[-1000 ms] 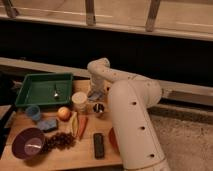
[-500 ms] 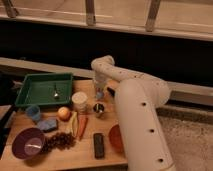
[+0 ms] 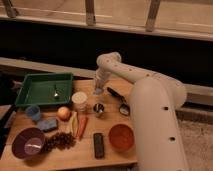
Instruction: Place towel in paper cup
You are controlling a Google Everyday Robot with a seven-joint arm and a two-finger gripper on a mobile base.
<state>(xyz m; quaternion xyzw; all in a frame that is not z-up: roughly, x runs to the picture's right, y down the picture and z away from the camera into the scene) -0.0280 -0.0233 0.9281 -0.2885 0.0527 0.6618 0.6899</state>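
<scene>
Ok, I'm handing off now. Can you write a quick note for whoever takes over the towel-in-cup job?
Gripper: low over the back of the table, just right of the paper cup; towel held in it.
Paper cup: upright beside the green tray; no towel showing in it.
Towel: the small pale-blue cloth in the gripper.
Done: towel grasped and lifted.
Left: carry the towel to the cup, drop it in.

The pincer [image 3: 98,90] hangs low just beside the paper cup [image 3: 79,101].
</scene>
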